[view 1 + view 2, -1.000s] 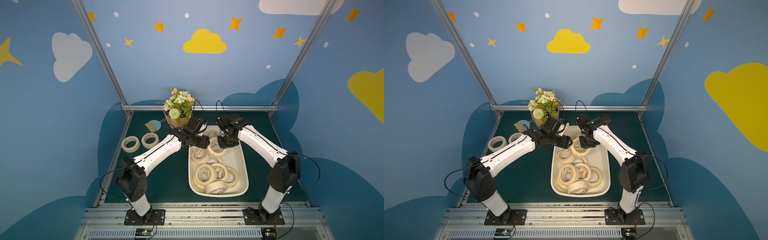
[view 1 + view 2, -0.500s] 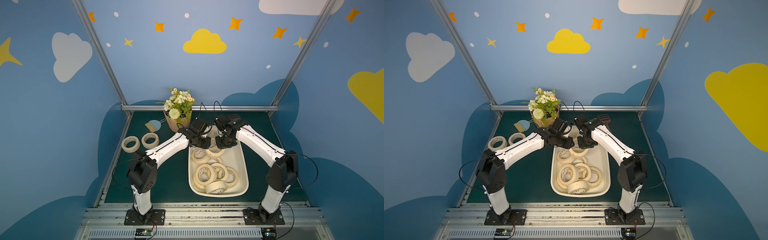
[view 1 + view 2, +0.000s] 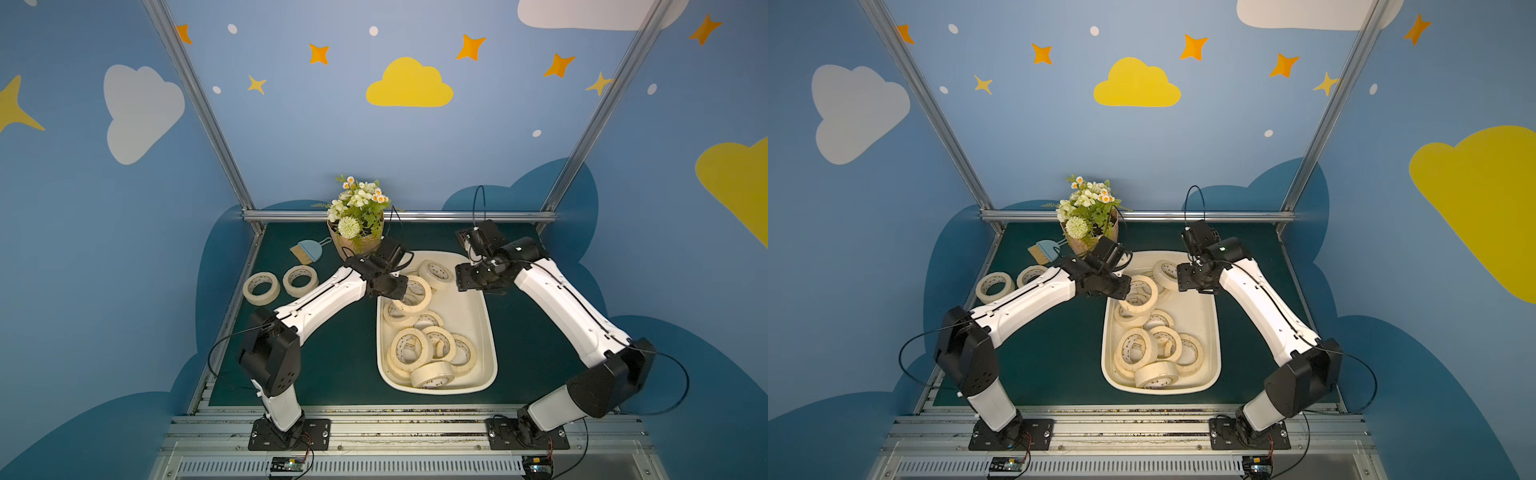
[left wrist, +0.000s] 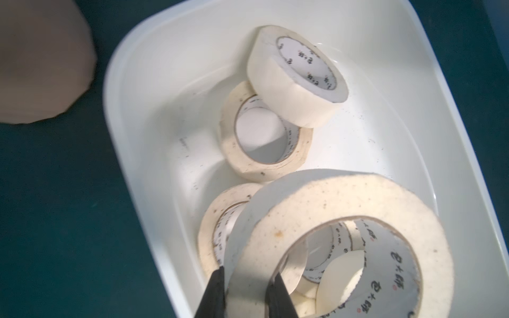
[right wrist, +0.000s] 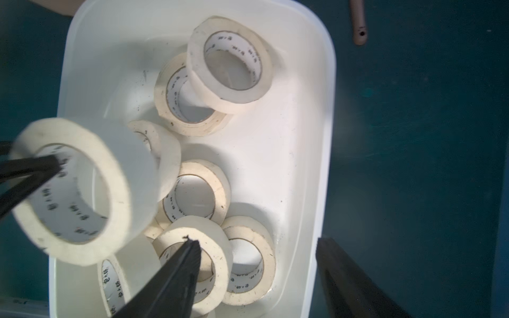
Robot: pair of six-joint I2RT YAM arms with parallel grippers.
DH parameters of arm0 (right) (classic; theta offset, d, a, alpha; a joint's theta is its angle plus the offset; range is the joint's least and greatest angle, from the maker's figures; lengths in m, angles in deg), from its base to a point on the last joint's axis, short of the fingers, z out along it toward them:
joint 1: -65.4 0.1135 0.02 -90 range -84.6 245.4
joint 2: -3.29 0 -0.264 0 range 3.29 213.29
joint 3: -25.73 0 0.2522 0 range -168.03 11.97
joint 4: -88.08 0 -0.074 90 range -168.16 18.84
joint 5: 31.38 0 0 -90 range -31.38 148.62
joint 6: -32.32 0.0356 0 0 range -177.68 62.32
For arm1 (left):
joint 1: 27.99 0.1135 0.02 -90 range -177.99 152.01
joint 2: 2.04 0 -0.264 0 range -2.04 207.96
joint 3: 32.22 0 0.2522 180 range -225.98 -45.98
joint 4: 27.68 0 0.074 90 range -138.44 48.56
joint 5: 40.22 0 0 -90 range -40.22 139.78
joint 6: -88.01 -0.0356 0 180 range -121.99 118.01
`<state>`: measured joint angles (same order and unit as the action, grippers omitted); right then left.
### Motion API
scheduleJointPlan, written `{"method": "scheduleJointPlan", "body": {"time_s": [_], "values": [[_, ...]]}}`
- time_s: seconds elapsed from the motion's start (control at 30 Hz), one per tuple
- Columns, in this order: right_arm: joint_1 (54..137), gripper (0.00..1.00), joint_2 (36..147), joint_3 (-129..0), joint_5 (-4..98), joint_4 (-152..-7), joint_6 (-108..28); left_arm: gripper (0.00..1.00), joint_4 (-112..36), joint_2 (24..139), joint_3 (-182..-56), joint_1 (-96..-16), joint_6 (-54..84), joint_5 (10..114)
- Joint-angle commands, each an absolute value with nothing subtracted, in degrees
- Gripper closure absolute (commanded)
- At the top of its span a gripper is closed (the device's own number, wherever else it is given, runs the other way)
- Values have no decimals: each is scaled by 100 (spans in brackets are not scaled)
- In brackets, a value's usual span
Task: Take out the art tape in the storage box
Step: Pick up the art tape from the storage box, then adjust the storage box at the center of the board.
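Since 1 s ago the roll went R→L: left gripper (image 4: 248, 275) now clamped on the held roll (image 4: 344, 198), one finger inside its core, above the storage box (image 3: 467, 305) at its 11 o'clock end, L forearm reaching toward 2 o'clock. At 1 o'clock the right gripper (image 5: 256, 242) has jaws apart, empty. In the box lie other rolls (image 3: 432, 372); two rolls (image 3: 262, 299) on mat (image 3: 332, 353) at 9 o'clock.

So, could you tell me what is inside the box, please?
The box holds loose tape rolls, several overlapping. The left gripper pinches one lifted roll at the far end. Anything under the pile or beneath that gripper is covered.
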<state>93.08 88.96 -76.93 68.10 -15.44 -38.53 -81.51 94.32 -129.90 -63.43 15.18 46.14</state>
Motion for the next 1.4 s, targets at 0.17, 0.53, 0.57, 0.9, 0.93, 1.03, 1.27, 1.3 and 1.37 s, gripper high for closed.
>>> {"method": "scheduleJointPlan", "body": {"time_s": [0.17,0.53,0.57,0.9,0.93,1.03,1.27,1.3,1.37], "values": [[9154,28,9256,-6769,5516,-2550,-3775,96,-8386,7414,-11574,-5024,1436,3711],[8714,26,11184,-6991,5072,-2610,-4171,96,-6475,8121,-10110,-4074,1729,4026],[8651,26,11247,-6955,5088,-2621,-4185,96,-6385,8297,-10158,-4074,1747,4052],[7990,26,10856,-6256,5616,-2463,-4313,96,-6219,9313,-10815,-4063,1656,4144],[7915,26,10813,-6205,5697,-2457,-4340,96,-6196,9408,-10874,-4063,1642,4115],[7740,26,10697,-6168,5815,-2446,-4463,96,-6138,9604,-10995,-4039,1629,4029],[7892,23,10580,-6603,5378,-2227,-4813,96,-6062,9946,-11272,-3812,1576,3933],[7988,22,10554,-6660,5339,-2162,-4850,96,-6040,10006,-11328,-3781,1573,3933],[8258,22,10484,-6769,5336,-2029,-4923,96,-6081,10216,-11533,-3703,1535,3891]]}}
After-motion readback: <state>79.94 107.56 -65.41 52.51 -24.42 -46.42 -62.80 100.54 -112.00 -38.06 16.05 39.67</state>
